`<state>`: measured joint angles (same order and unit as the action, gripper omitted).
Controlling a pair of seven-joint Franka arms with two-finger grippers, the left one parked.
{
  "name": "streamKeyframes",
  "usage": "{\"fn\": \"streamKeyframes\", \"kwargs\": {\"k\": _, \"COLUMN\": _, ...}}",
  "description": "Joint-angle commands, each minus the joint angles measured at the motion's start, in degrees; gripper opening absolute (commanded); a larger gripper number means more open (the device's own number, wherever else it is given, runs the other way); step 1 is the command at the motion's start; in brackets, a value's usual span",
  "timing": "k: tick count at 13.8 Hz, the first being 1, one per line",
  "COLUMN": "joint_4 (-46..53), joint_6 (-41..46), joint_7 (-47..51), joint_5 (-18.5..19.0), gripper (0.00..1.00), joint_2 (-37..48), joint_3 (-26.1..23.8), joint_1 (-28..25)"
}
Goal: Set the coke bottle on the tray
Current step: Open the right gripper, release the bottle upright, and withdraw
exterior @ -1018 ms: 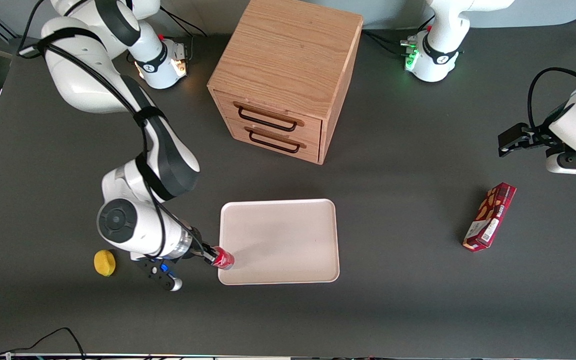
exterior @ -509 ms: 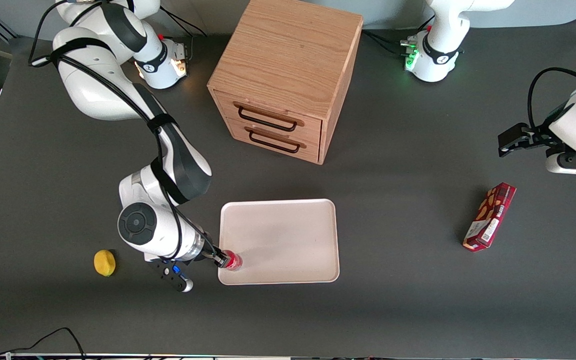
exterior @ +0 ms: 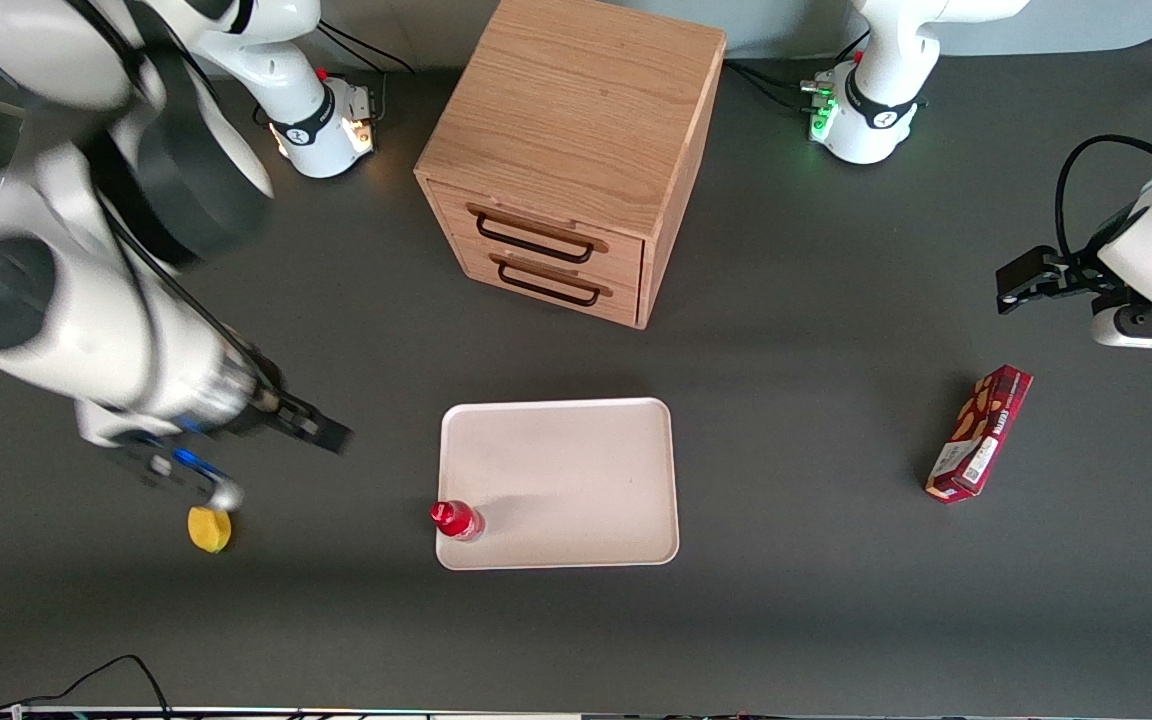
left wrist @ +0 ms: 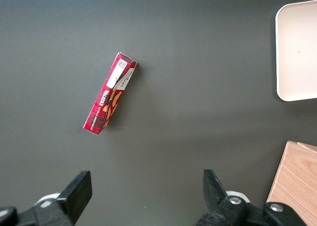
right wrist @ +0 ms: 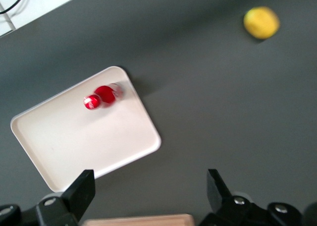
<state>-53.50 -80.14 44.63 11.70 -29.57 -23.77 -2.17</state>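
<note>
Bottle [exterior: 456,520] stands upright on the tray [exterior: 576,470], at its corner nearest the lemon [exterior: 208,528] — placement looks done. Gripper [exterior: 331,437] hangs apart from the tray, fingers spread wide, empty.

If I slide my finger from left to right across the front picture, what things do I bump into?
Lemon → robot hand → coke bottle standing in a corner of the tray → wooden drawer cabinet → snack box.

The coke bottle [exterior: 456,520] [right wrist: 101,97], small and red with a red cap, stands upright on the tray [exterior: 576,460] [right wrist: 74,137], in a near corner toward the working arm's end. The gripper [exterior: 321,432] hangs well apart, fingers spread, holding nothing.
</note>
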Motion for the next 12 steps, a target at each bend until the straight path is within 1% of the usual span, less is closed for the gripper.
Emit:
{"fn": "streamKeyframes", "kwargs": {"k": 1, "joint_4": -20.63, "joint_6": -1.68, "joint_7": -12.94, "joint_5": -4.1, "gripper": 1.0, "joint_2": 17.74, "joint_3": 6.24, "joint_1": 4.1}}
{"fn": "streamKeyframes", "kwargs": {"k": 2, "joint_4": -26.33, "joint_6": -2.73, "joint_7": -16.99, "joint_5": -8.92, "gripper": 1.0, "joint_2": 23.28, "joint_3": 11.94, "joint_1": 3.84}}
{"fn": "streamKeyframes", "kwargs": {"k": 3, "joint_4": -33.18, "joint_6": -4.65, "joint_7": -22.17, "joint_5": -11.15, "gripper": 1.0, "joint_2": 28.55, "joint_3": 15.82, "joint_1": 3.58}}
{"fn": "streamKeyframes", "kwargs": {"k": 4, "joint_4": -40.64, "joint_6": -7.28, "joint_7": -26.05, "joint_5": -11.26, "gripper": 1.0, "joint_2": 33.56, "joint_3": 17.25, "joint_1": 3.57}}
{"fn": "streamKeyframes", "kwargs": {"k": 5, "joint_4": -47.59, "joint_6": -10.7, "joint_7": -27.57, "joint_5": -11.52, "gripper": 1.0, "joint_2": 38.4, "joint_3": 18.31, "joint_1": 3.66}}
{"fn": "streamKeyframes", "kwargs": {"k": 7, "joint_4": -57.81, "joint_6": -16.16, "joint_7": -27.58, "joint_5": -11.78, "gripper": 1.0, "joint_2": 44.93, "joint_3": 19.11, "joint_1": 3.49}}
{"fn": "streamKeyframes", "kwargs": {"k": 9, "joint_4": -58.39, "joint_6": -16.28, "joint_7": -26.71, "joint_5": -12.13, "gripper": 1.0, "joint_2": 45.39, "joint_3": 19.2, "joint_1": 3.4}}
{"fn": "streamKeyframes", "kwargs": {"k": 11, "joint_4": -54.63, "joint_6": -15.14, "joint_7": -25.74, "joint_5": -13.62, "gripper": 1.0, "joint_2": 43.65, "joint_3": 19.29, "joint_1": 3.48}}
{"fn": "streamKeyframes", "kwargs": {"k": 12, "joint_4": -52.08, "joint_6": -12.69, "joint_7": -24.78, "joint_5": -13.89, "gripper": 1.0, "joint_2": 42.33, "joint_3": 19.29, "joint_1": 3.49}}
